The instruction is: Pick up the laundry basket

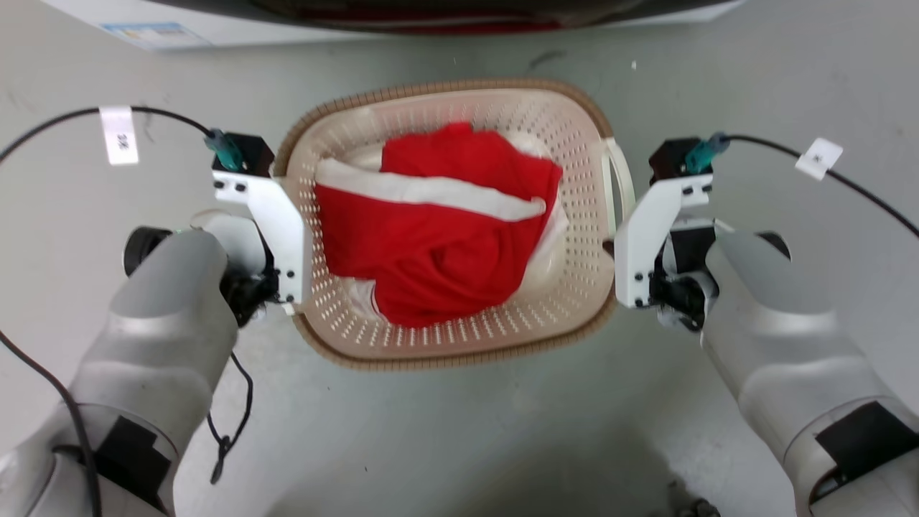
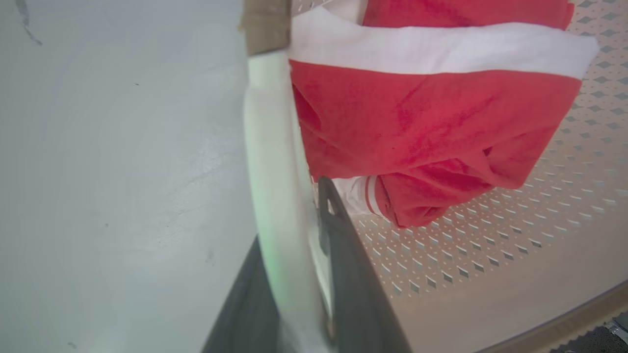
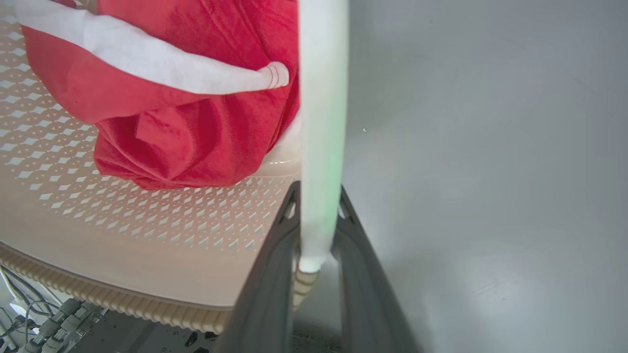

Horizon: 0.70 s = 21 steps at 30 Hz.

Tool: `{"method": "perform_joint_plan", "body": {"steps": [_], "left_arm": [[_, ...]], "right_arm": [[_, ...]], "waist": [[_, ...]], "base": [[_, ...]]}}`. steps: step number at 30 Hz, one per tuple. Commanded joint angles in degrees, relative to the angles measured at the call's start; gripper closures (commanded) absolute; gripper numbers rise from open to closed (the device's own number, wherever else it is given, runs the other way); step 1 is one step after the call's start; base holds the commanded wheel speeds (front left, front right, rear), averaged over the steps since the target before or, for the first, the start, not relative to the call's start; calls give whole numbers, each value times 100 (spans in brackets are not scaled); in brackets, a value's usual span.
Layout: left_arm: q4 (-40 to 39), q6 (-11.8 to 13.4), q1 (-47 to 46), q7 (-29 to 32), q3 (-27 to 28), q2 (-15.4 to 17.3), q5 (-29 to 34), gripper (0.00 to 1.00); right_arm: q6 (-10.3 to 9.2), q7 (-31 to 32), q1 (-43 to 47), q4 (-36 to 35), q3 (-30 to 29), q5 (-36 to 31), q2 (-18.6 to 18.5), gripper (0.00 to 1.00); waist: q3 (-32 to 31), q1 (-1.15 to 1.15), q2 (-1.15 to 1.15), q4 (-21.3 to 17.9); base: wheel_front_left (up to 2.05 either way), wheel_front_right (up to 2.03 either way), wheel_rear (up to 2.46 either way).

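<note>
Since the left gripper (image 2: 292,215) and right gripper (image 3: 318,196) had their fingers (image 3: 265,294) clamped on just the thin white handles (image 3: 321,98), the laundry basket (image 1: 459,345), between them by the washer (image 1: 79,13), could tip and dump its red clothes (image 1: 431,244) if one side lifted faster.

The laundry basket (image 1: 574,287) looked like cream plastic, smooth with a soft sheen, its walls pierced by small diamond-shaped holes. Its brown rim (image 1: 445,361) was matt and moulded in a ribbed, woven-looking texture. The white side handle (image 3: 321,122) was smooth, faintly glossy plastic. The red cloth (image 1: 438,244) with its white band was soft, matt and slightly napped, like towelling. The fingers (image 3: 363,274) of the right pincer (image 3: 317,191) were dark and matt, either plastic or rubber. The left forearm shell (image 1: 172,309) was smooth satin grey. The floor (image 1: 467,445) was pale, smooth and dully reflective.
</note>
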Motion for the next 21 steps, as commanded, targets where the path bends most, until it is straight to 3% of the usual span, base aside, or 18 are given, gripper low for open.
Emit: {"method": "perform_joint_plan", "body": {"steps": [1,21], "left_arm": [[35,9,115,35,-51,-8,-47,100],[27,9,934,1077,-404,-153,-867,100]], "right_arm": [[-6,75,126,47,-5,-10,-61,100],[-8,1524,1187,68,-453,-81,-227,100]], "waist": [[-278,0,0,58],[-2301,0,0,218]], "base": [[0,0,0],[0,0,0]]}}
